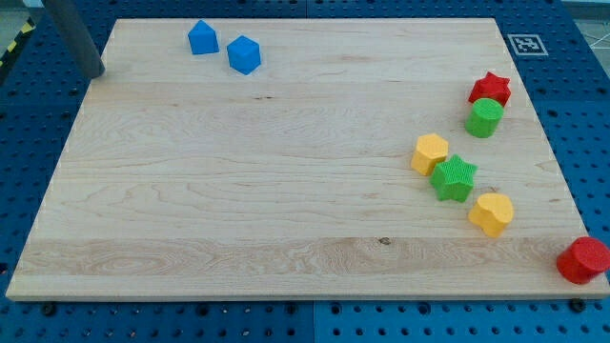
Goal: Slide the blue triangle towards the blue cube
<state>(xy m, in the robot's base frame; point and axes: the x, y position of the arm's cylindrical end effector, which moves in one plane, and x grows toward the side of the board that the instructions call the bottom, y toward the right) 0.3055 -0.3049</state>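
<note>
**Standing off the board: rod at top-left corner, blue pair at top edge**

Camera view only.

Resting on a wooden board over a blue perforated table: eight blocks, in two groups.

Near the top edge, toward the top-left corner: blue triangle, with blue cube just beside it on the view's right and slightly lower. Close together; contact between them not determinable.

Along the right edge, top to bottom: red star with green cylinder directly below, seemingly touching. Further down, yellow hexagonal block, then green star against its lower right, then yellow heart-like block, just beside the green star. At the bottom-right corner, red cylinder, overhanging the board's right edge.

Dark rod entering from the view's top-left; my tip sited at or just beyond the board's left edge, near the top-left corner. Well apart from the blue triangle, to its left and slightly lower; no contact with any block.

Pincer state: none fitted, a plain rod only, holding nothing.

Printed marker tag noted off the board's top-right corner. Yellow-black striping visible at the view's far top left.
</note>
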